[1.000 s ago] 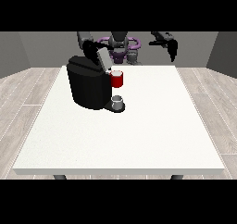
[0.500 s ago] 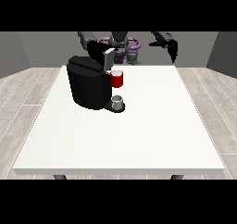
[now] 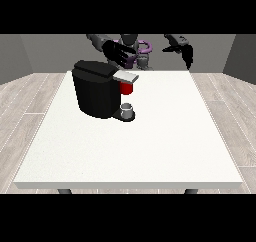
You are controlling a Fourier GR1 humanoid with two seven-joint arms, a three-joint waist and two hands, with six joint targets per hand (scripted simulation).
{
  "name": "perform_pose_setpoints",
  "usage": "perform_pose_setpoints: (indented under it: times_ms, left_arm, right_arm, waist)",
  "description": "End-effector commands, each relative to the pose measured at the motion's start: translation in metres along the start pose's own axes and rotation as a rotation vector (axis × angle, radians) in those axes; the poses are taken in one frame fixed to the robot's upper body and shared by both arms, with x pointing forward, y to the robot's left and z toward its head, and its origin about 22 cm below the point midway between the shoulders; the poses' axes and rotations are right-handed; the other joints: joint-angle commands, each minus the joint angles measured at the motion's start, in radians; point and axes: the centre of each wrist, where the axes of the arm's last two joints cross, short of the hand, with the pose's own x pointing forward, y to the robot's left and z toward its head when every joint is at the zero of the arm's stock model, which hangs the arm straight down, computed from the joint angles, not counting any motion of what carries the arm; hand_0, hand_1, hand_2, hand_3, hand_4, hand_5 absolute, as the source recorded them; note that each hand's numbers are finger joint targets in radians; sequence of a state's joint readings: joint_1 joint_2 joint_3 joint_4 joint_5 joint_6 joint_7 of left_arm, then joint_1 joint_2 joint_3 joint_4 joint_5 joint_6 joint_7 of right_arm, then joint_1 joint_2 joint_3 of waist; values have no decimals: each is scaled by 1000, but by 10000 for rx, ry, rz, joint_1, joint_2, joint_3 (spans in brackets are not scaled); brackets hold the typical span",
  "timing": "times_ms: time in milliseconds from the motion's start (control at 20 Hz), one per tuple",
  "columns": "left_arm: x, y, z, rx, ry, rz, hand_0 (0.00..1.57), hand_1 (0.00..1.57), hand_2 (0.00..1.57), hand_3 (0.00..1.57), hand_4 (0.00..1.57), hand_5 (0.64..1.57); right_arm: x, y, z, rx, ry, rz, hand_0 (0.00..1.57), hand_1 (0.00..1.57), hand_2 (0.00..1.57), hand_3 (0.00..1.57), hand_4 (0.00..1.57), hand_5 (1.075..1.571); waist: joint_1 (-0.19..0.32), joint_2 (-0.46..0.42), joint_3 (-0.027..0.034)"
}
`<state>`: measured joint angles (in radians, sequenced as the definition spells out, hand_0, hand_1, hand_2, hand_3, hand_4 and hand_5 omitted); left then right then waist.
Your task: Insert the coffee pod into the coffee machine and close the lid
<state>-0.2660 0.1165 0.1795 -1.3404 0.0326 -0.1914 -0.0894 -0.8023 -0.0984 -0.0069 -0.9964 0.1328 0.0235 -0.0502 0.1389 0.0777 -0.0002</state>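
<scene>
A black coffee machine (image 3: 96,91) stands on the left half of the white table (image 3: 150,141). Its grey lid (image 3: 125,77) lies nearly flat over the red pod holder (image 3: 127,88). A small grey cup (image 3: 127,109) sits on the machine's base under the holder. The coffee pod itself is not visible. The hand at the view's left (image 3: 116,53) hovers just above and behind the lid with its fingers spread straight, holding nothing. The hand at the view's right (image 3: 184,49) hangs in the air over the table's far right edge, fingers relaxed and pointing down, holding nothing.
The robot's torso (image 3: 134,51) stands behind the table's far edge. Bare table surface stretches to the right of the machine and towards the front edge. Wooden floor surrounds the table.
The lid has come down from tilted up to nearly flat over the red holder. The hand at the view's left has lifted off it and spread open. The other hand barely moved.
</scene>
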Motion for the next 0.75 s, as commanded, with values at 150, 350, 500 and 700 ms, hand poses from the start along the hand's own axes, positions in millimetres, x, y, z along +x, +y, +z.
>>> perform_pose_setpoints:
  times_ms: [150,350,500,700]
  left_arm:
    - [9,19,-8,218,-567,-134,0,0,0,0,0,1571]
    - [-14,4,9,424,-2,-84,0,0,0,0,202,1571]
    - [-26,10,21,479,213,323,0,0,0,0,145,1571]
    - [-38,-1,32,755,759,427,0,0,0,0,192,1571]
  right_arm:
    - [14,14,-5,697,-760,-264,0,0,0,0,30,1571]
    - [-14,51,24,1399,-981,-1406,0,0,0,0,259,1571]
    - [-33,56,48,1374,-498,-2446,0,0,0,0,269,1571]
    - [-71,68,96,509,692,-3183,0,0,0,0,157,1571]
  waist:
    - [-393,-122,1]
    - [-633,-851,2]
    - [-958,-1420,1]
    - [-1391,-2182,3]
